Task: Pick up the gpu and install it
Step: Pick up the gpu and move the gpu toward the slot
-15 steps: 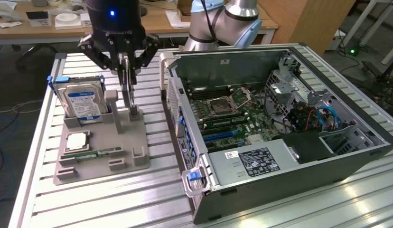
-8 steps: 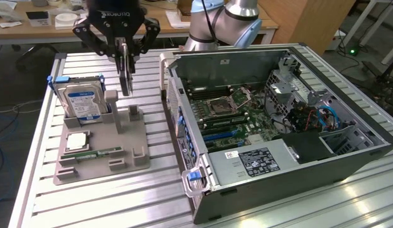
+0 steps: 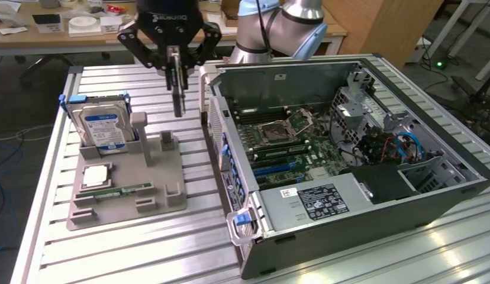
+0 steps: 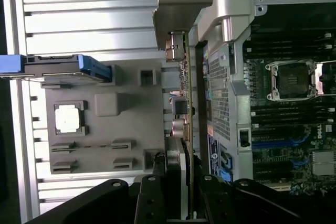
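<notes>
**Exterior view.** The gripper (image 3: 176, 64) sits at upper centre of the frame, clenched on the upper edge of the graphics card (image 3: 179, 89). The card hangs from the fingers with its long axis roughly level, and it is seen edge-on as a thin dark strip. It is clear of the grey holding tray (image 3: 126, 207), which lies below and to the lower left. It is just beside the near upper corner of the open computer case (image 3: 434, 201). The motherboard (image 3: 292, 142) and its blue slots (image 3: 270, 170) lie to the lower right of the card, inside the case. A hard drive (image 3: 103, 127) stands in the tray at left, and a square chip (image 3: 95, 176) lies in front of it. Everything rests on a slatted metal table (image 3: 39, 248).

**Wrist view.** The gripper (image 4: 181, 174) holds the graphics card (image 4: 185, 103) between its dark fingers (image 4: 155, 182). The card runs straight away from them, again edge-on. A pale grey plate at its far end appears to be the mounting bracket. The card lies between the tray (image 4: 131, 129) on one side and the perforated rear wall of the case (image 4: 220, 93) on the other. Its flat faces run roughly parallel to that wall.

**Judgement.** The card is picked up but not yet seated.
</notes>
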Tool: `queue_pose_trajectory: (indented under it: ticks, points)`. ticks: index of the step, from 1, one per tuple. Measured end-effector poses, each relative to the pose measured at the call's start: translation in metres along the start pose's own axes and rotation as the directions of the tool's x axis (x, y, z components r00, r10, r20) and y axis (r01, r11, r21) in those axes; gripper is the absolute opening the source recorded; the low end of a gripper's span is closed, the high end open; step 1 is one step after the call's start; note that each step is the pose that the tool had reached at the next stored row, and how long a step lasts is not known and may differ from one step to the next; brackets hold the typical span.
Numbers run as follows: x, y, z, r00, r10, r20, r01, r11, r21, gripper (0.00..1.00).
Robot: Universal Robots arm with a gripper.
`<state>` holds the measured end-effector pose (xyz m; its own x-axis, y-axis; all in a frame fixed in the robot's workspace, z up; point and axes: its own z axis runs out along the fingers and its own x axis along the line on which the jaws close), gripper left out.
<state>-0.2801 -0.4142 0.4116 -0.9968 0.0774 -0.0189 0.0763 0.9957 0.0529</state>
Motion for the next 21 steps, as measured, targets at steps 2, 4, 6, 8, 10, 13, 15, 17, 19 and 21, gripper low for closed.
queue_pose_trajectory:
  ticks: [2, 4, 6, 8, 10, 13, 15, 17, 19, 21]
  points:
    - [-0.009, 0.0007, 0.0002, 1.0, 0.0, 0.0, 0.0, 1.0, 0.0, 0.28]
    - [-0.017, 0.0013, 0.0003, 1.0, 0.0, -0.0001, 0.0, 1.0, 0.0001, 0.28]
    - [-0.026, 0.002, 0.0006, 1.0, 0.0, 0.0, 0.0, 1.0, 0.0, 0.28]
    - [-0.034, 0.0027, 0.0008, 1.0, 0.0, -0.0001, 0.0, 1.0, 0.0001, 0.28]
    - [-0.043, 0.0033, 0.0009, 1.0, 0.0, -0.0002, 0.0, 1.0, 0.0001, 0.28]
    - [-0.057, 0.0044, 0.0014, 1.0, 0.0, -0.0001, 0.0, 1.0, -0.0001, 0.28]
    - [-0.066, 0.0051, 0.0015, 1.0, 0.0, -0.0003, 0.0, 1.0, 0.0001, 0.28]
    - [-0.075, 0.0058, 0.0018, 1.0, 0.0, -0.0003, 0.0, 1.0, 0.0, 0.28]
    - [-0.084, 0.0065, 0.0021, 1.0, 0.0, -0.0004, 0.0, 1.0, -0.0001, 0.28]
    - [-0.093, 0.0072, 0.0022, 1.0, 0.0, -0.0005, 0.0, 1.0, 0.0001, 0.28]
